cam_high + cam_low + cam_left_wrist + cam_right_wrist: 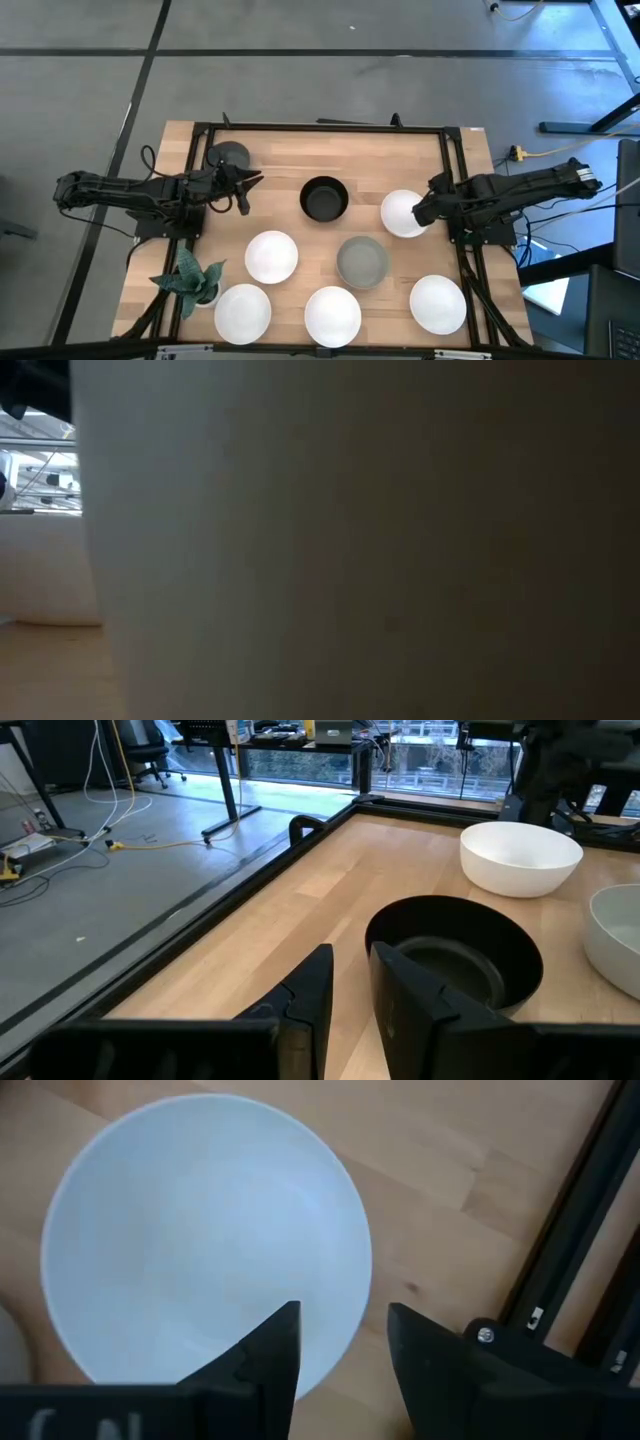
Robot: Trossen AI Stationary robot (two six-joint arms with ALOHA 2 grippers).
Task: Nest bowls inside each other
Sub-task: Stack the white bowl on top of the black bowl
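Observation:
Eight bowls stand upright on the wooden table. Five are white: one at the right [403, 212], one at the middle [271, 256] and three along the near edge [242, 312], [332, 315], [437, 303]. A grey bowl [228, 157] sits by the far left corner and another grey bowl [361, 261] at the middle. The black bowl [324, 198] stands centre-far. My right gripper [343, 1330] is open above the right white bowl [200, 1240], its fingers either side of the rim's right part. My left gripper [350, 970] is narrowly open, level, pointing at the black bowl [455, 955].
A small green plant [195, 278] stands at the near left. A black metal frame [455, 180] runs round the table edges. In the low view the wall of a white bowl [300, 540] stands right at the camera and fills most of the picture.

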